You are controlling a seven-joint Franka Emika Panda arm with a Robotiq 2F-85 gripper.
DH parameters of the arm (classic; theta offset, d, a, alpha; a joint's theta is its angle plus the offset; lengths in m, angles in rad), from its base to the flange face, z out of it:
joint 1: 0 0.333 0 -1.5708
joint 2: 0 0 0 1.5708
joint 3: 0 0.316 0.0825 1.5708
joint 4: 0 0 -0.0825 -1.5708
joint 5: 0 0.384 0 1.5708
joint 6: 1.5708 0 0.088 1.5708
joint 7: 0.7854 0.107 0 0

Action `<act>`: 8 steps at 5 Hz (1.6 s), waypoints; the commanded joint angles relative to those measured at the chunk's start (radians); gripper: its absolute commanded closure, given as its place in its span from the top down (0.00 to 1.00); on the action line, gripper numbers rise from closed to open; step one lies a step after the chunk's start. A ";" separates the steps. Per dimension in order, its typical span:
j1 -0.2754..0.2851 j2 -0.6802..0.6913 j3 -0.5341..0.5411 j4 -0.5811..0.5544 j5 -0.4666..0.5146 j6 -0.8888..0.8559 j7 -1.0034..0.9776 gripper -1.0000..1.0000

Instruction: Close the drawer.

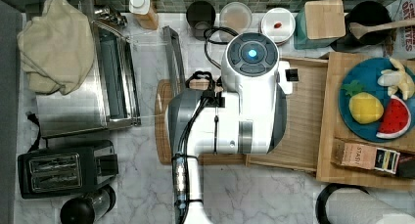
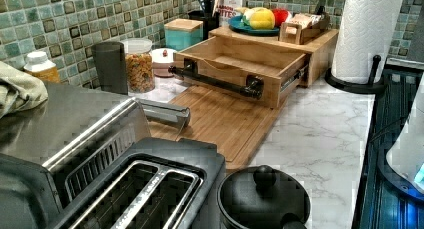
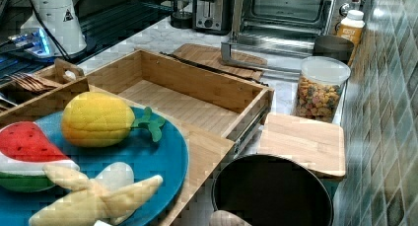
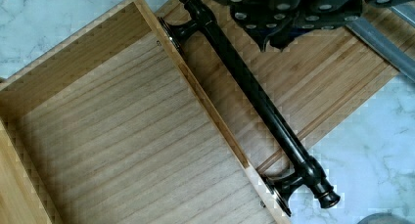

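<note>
The drawer (image 2: 235, 64) is a shallow pale wooden tray, pulled out of its wooden housing and empty inside (image 3: 182, 102). A black bar handle (image 2: 215, 81) runs across its front wall. In the wrist view my gripper (image 4: 276, 35) hangs above the cutting board (image 4: 313, 77), just outside the drawer (image 4: 122, 136) and beside one end of the handle (image 4: 254, 101), not touching it. In the top view my white arm (image 1: 244, 101) covers the drawer's front; part of the drawer's floor (image 1: 303, 116) shows at the top view's right of the arm.
The brown cutting board (image 2: 220, 119) lies in front of the drawer. A toaster oven (image 1: 83, 87), a toaster (image 1: 63, 168) and a black pot (image 2: 262, 199) stand beyond it. On the housing sits a blue plate (image 1: 364, 128) of toy fruit. A paper towel roll (image 2: 367, 34) stands beside it.
</note>
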 commanded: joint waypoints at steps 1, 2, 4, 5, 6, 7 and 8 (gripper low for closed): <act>-0.002 0.000 0.000 0.000 -0.004 0.002 0.000 0.00; 0.022 -0.073 0.028 -0.274 -0.025 0.260 -0.132 0.00; 0.105 -0.008 0.052 -0.366 -0.008 0.426 -0.160 0.00; 0.085 0.044 0.063 -0.326 -0.017 0.411 -0.180 0.00; 0.067 0.076 0.062 -0.325 -0.065 0.450 -0.184 0.00; 0.072 0.113 0.053 -0.319 -0.143 0.494 -0.119 0.00; 0.088 0.129 0.041 -0.317 -0.181 0.528 -0.061 0.00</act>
